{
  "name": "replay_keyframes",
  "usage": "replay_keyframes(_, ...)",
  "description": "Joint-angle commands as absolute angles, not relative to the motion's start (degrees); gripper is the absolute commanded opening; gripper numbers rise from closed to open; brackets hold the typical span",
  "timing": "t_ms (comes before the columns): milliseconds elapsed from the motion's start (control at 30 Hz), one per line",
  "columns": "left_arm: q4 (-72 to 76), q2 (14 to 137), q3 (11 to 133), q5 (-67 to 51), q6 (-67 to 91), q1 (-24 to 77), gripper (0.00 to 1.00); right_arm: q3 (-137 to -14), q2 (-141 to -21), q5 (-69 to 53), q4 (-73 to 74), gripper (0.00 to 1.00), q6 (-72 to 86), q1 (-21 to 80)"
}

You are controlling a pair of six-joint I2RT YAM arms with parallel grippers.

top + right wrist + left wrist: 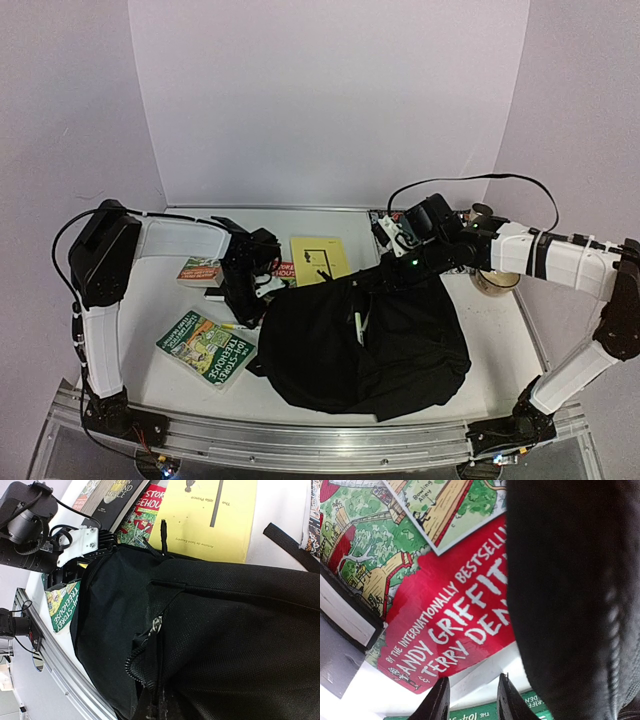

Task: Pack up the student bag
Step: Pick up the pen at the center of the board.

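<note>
Since the bag (370,350) at mid-table overlaps the red book (455,620) at its 10 o'clock edge, we should close our left claw (472,700), parted and empty, on the book's free side. Our right claw (398,265) sits clenched at the bag's 12 o'clock rim

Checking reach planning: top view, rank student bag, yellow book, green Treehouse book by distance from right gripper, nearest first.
1. student bag: the right gripper sits at its far edge.
2. yellow book: just left, beside the bag's far edge.
3. green Treehouse book: near left, across the bag.
</note>
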State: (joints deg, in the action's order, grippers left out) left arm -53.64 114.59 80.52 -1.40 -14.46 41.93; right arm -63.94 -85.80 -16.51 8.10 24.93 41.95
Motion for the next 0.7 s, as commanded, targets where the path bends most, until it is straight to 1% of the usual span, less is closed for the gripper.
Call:
replay_keyframes(0, -54.0, 115.5, 79.6, -4.1, -14.5, 41.8, 0.33, -64.3, -83.2, -17.5, 6.0, 0.00, 24.8, 42.5)
replay_keyframes(200, -53.8, 111.2, 78.3, -6.1, -14.8, 41.8, 0.34, -64.4, -83.6, -17.7, 6.0, 0.00, 24.9, 42.5)
replay_keyframes(367, -53.5, 111.2, 77.9, -6.9, -15.1, 41.8, 0.35, -64.3, -83.5, -17.8, 6.1, 0.00, 24.9, 42.5)
replay_keyframes(667, -53.3, 114.0, 79.1, -3.1, -15.3, 41.8, 0.36, -64.5, -83.5, -18.1, 6.2, 0.00, 25.1, 42.4)
